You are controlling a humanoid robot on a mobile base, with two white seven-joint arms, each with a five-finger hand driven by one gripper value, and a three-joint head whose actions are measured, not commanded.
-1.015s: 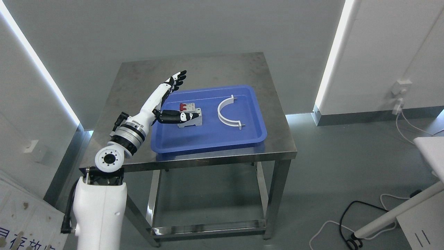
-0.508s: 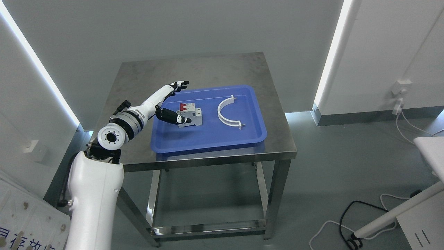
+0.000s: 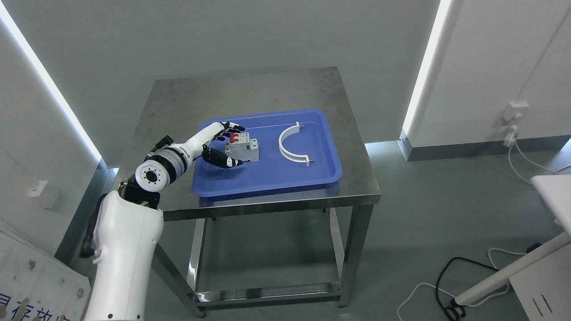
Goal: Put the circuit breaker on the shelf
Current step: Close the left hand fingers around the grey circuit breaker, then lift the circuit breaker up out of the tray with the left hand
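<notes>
Dropped from a raised, flat-open pose a second ago to tray level: left hand (image 3: 223,145) now cupped around the left end of the circuit breaker (image 3: 242,149), fingers (image 3: 233,128) curling over its far side, thumb (image 3: 225,161) reaching along the near side. Narrowing, then, but not yet clamped (contact at the pads too small to confirm). Breaker itself unmoved, upright on the floor of the blue tray (image 3: 267,178), red toggles on top, the white half-ring pipe clamp (image 3: 292,145) lying apart to its right. Judged as the end of the approach, with grasp closure next and lifting not begun.

Hard to make out: the breaker's left face, covered by the palm. Nothing of the right arm in view. No shelf visible anywhere above or beside the steel table (image 3: 250,89), so placement spot unknown from here.
</notes>
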